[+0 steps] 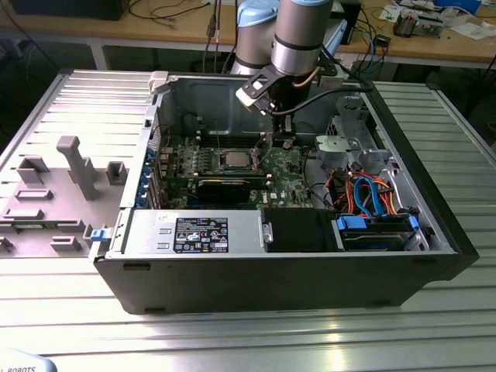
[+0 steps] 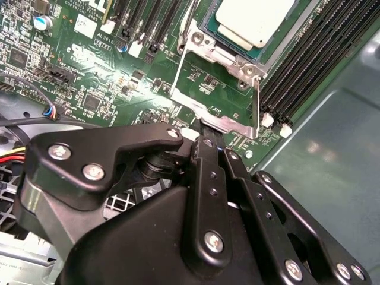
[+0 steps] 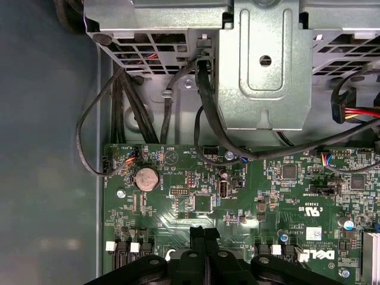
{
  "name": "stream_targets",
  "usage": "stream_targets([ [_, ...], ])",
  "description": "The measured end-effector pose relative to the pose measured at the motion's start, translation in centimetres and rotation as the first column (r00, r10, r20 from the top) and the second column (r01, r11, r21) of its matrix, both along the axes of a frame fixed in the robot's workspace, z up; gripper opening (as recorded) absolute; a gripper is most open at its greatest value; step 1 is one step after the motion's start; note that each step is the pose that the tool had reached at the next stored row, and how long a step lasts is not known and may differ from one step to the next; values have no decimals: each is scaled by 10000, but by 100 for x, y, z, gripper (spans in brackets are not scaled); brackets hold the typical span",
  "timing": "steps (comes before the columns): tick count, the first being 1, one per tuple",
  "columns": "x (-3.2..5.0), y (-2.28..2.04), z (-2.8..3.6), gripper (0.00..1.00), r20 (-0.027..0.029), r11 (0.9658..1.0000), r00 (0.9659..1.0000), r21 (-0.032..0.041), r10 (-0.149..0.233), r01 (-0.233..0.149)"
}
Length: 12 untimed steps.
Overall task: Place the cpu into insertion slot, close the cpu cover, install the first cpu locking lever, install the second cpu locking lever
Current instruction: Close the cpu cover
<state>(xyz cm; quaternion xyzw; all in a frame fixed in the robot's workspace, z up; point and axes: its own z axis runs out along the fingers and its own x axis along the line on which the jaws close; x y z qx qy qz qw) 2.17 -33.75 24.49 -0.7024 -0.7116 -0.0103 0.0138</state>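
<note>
Currently your cpu sits in the insertion slot, the cpu cover hinged open beside that slot, your end effector clenched at the cover's free edge, apparently to work it.

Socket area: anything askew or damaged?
Nothing damaged. The cpu sits in the insertion slot; the cpu cover is swung open beside it, not over the chip, with the shut gripper at its free edge.
</note>
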Motion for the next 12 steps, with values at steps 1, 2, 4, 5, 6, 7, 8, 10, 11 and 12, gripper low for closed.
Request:
stream_targets([
  [1,0,0,0,11,0,10000,10000,0,0,0],
  [2,-2,0,0,11,0,10000,10000,0,0,0],
  [4,-12,0,0,11,0,10000,10000,0,0,0],
  [5,-13,0,0,11,0,10000,10000,0,0,0],
  [6,-15,0,0,11,0,10000,10000,0,-1,1],
  [7,-17,0,0,11,1,10000,10000,1,-1,1],
  [8,-20,0,0,11,1,10000,10000,0,-1,1],
  [10,-24,0,0,11,1,10000,10000,0,0,0],
  [11,-26,0,0,11,0,10000,10000,0,0,0],
  [12,-28,0,0,11,0,10000,10000,0,0,0],
])
